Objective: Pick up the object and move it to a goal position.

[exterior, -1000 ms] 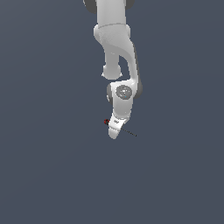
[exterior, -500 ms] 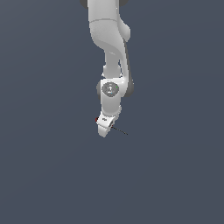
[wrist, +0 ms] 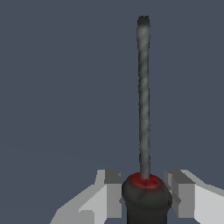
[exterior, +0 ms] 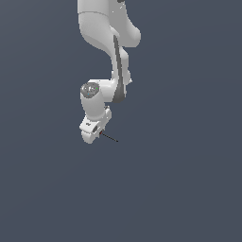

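Observation:
The screwdriver (wrist: 144, 199) has a black handle with a red collar and a thin dark shaft (wrist: 143, 96) pointing away from the wrist camera. My gripper (wrist: 146, 192) is shut on the handle, with one finger (wrist: 113, 192) pressing on each side. In the exterior view the gripper (exterior: 96, 135) hangs under the white arm, a little left of the middle. The screwdriver's red collar shows at the fingers and its shaft (exterior: 110, 138) sticks out towards the exterior view's right. Whether the tool touches the floor cannot be told.
A plain dark grey-blue surface (exterior: 189, 189) fills both views. The white arm (exterior: 106, 42) comes down from the top of the exterior view. No other objects or goal marker show.
The arm has swung towards the exterior view's left and slightly up, carrying the screwdriver with it. The grip on the handle is unchanged.

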Tool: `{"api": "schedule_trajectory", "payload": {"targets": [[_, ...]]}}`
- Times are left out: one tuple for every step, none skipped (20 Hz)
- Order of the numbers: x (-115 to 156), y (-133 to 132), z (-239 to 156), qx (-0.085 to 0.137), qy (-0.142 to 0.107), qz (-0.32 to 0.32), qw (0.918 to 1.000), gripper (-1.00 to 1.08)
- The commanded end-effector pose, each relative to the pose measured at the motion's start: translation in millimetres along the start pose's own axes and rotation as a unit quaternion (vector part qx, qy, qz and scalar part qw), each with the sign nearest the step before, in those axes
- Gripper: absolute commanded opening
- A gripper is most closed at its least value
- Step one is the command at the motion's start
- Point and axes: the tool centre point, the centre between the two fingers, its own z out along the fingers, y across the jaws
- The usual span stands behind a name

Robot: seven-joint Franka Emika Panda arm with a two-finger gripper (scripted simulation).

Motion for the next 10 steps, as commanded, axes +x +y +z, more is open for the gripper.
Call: {"api": "schedule_trajectory", "payload": {"targets": [[-19.8,8.8,-4.9,0.0,0.0,-0.001,1.0,-1.0],[-26.4,11.9,-6.5,0.0,0.0,-0.001,1.0,-1.0],[-32.4,14.7,-7.9,0.0,0.0,-0.001,1.0,-1.0],[-37.8,17.3,-9.1,0.0,0.0,-0.001,1.0,-1.0],[-42.7,19.6,-10.2,0.0,0.0,-0.001,1.0,-1.0],[-46.9,21.6,-11.1,0.0,0.0,-0.001,1.0,-1.0],[-50.4,23.4,-12.0,0.0,0.0,-0.001,1.0,-1.0],[-53.4,24.8,-12.6,0.0,0.0,-0.001,1.0,-1.0],[-55.7,26.0,-13.2,0.0,0.0,-0.001,1.0,-1.0],[-57.4,27.0,-13.5,0.0,0.0,-0.001,1.0,-1.0]]}}
